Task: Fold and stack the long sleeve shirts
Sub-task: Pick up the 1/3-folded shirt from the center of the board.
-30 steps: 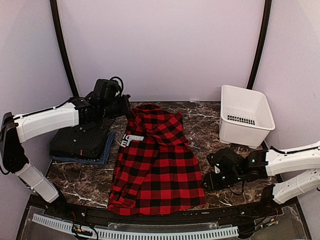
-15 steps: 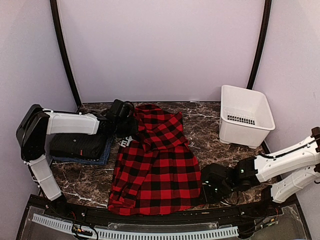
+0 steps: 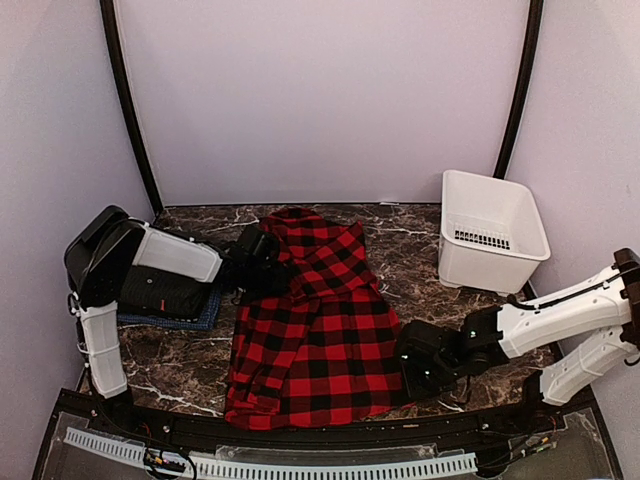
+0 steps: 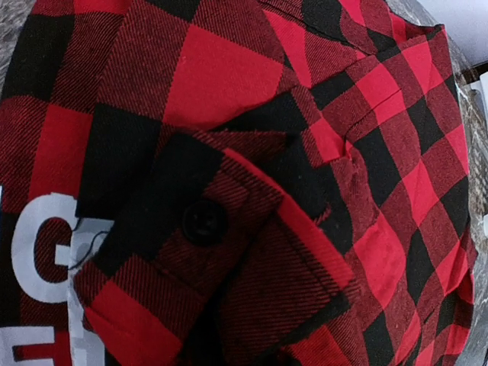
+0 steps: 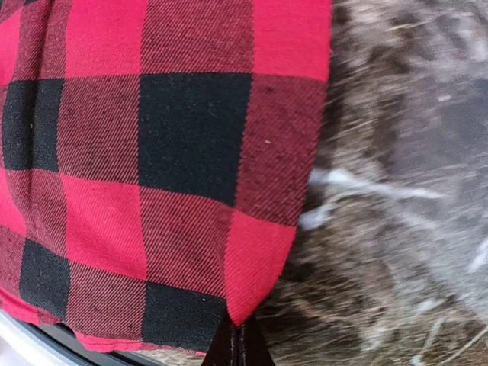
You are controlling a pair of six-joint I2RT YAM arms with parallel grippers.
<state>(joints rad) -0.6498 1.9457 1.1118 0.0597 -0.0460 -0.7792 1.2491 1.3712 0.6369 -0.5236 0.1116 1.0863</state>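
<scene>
shirt (image 3: pixel 315 330) in red checks clenched by left claw (image 3: pixel 270 274) and right claw (image 5: pixel 236 345); basket (image 3: pixel 480 266) apart

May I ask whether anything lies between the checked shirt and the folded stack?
Only the left arm, reaching across the folded black shirt to the checked shirt; nothing else visible.

You're in a robot test booth, bare lilac walls (image 3: pixel 320 100) far beyond your right claw (image 3: pixel 404 376), marble counter (image 3: pixel 420 250) beneath it, slotted cable duct (image 3: pixel 300 465) along the near edge, black frame poles (image 3: pixel 125 100) overhead.
</scene>
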